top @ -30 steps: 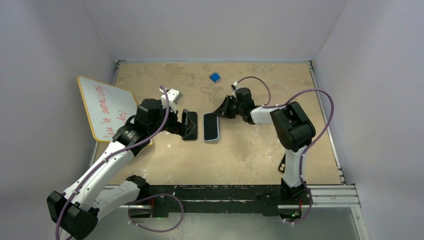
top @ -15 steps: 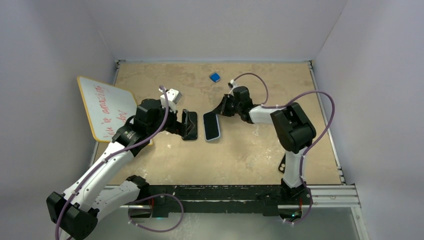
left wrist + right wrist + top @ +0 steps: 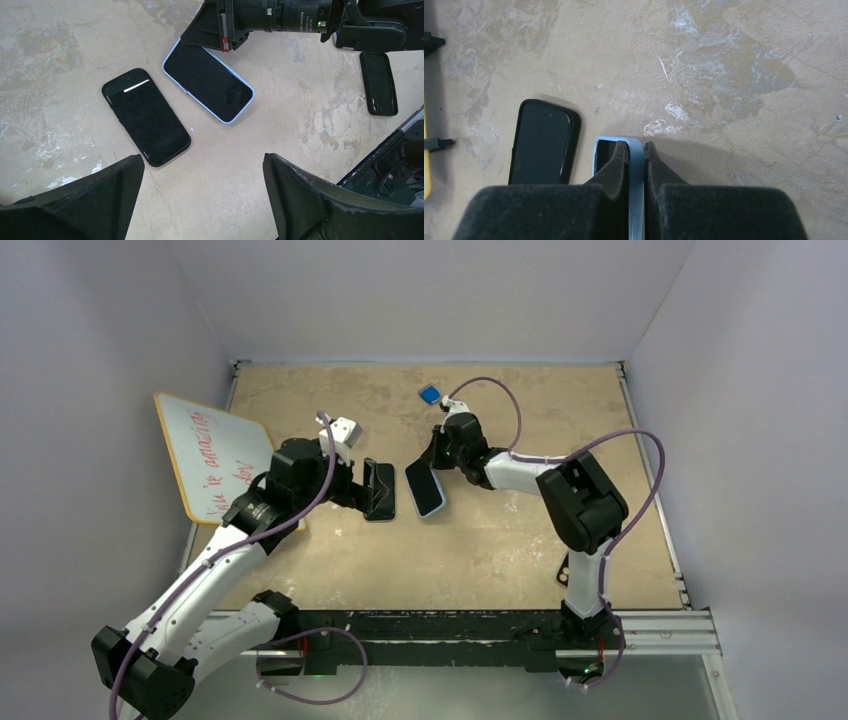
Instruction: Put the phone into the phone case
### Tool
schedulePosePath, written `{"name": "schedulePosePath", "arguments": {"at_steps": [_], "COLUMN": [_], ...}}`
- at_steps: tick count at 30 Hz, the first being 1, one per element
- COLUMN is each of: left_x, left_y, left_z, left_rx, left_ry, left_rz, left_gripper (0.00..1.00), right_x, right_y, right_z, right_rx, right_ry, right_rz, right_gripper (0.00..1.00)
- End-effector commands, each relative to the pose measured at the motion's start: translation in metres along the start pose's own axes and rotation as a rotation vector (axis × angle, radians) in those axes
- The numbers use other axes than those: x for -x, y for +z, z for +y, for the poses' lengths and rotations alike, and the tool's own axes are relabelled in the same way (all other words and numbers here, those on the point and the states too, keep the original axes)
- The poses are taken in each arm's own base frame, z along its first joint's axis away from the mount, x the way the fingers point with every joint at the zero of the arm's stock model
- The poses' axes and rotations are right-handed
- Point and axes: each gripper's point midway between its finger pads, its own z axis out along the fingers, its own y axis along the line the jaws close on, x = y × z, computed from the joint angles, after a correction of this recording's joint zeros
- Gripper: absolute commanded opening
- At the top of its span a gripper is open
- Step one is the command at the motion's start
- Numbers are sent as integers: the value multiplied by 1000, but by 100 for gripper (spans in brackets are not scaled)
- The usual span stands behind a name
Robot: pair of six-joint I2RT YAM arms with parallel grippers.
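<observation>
The black phone (image 3: pixel 146 116) lies flat, screen up, on the tan table; it also shows in the top view (image 3: pixel 380 490) and the right wrist view (image 3: pixel 541 142). The light-blue phone case (image 3: pixel 207 80) lies just right of it, tilted, and is seen in the top view (image 3: pixel 425 490) too. My right gripper (image 3: pixel 636 147) is shut on the case's side wall (image 3: pixel 636 165), one finger inside the case and one outside; it sits at the case's far end in the top view (image 3: pixel 437 452). My left gripper (image 3: pixel 200 165) is open and empty, hovering just near of the phone (image 3: pixel 362 490).
A whiteboard with red writing (image 3: pixel 215 455) leans at the left wall. A small blue object (image 3: pixel 430 394) lies at the back. A black case-like item (image 3: pixel 378 82) lies under the right arm. Grey walls enclose the table on three sides.
My right gripper has moved only a little with the blue case, turning the case so it lies tilted. The left arm has barely moved.
</observation>
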Motion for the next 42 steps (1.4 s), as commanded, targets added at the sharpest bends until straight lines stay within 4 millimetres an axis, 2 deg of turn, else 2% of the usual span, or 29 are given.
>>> {"name": "schedulePosePath", "arguments": {"at_steps": [1, 6, 12, 19, 26, 28, 31, 36, 41, 42], "left_x": [16, 15, 16, 16, 17, 17, 17, 15, 15, 15], "left_y": [-6, -6, -5, -5, -7, -7, -7, -3, -4, -5], "left_z": [-2, -2, -2, -2, -3, -3, -3, -6, -7, -7], "left_rx": [-1, 1, 0, -2, -4, -6, -6, -24, -25, -25], "left_ry": [18, 19, 19, 16, 17, 17, 16, 14, 10, 10], "left_rz": [-54, -50, -53, -52, -58, -55, -54, -39, -46, -47], "left_gripper": [93, 93, 93, 94, 94, 94, 95, 97, 98, 99], "right_x": [-37, -38, -38, -25, -8, -1, -2, -2, -3, -5], "right_y": [-4, -4, -7, -19, -37, -48, -65, -101, -149, -159], "right_z": [-44, -35, -35, -35, -34, -43, -61, -101, -145, -154], "right_rx": [-195, -163, -168, -178, -204, -251, -309, -414, -558, -601], "right_ry": [11, 73, 102, 152, 208, 244, 315, 397, 483, 502], "right_rz": [107, 116, 120, 114, 104, 89, 88, 77, 45, 37], "right_gripper": [6, 20, 22, 31, 47, 52, 56, 64, 83, 92]}}
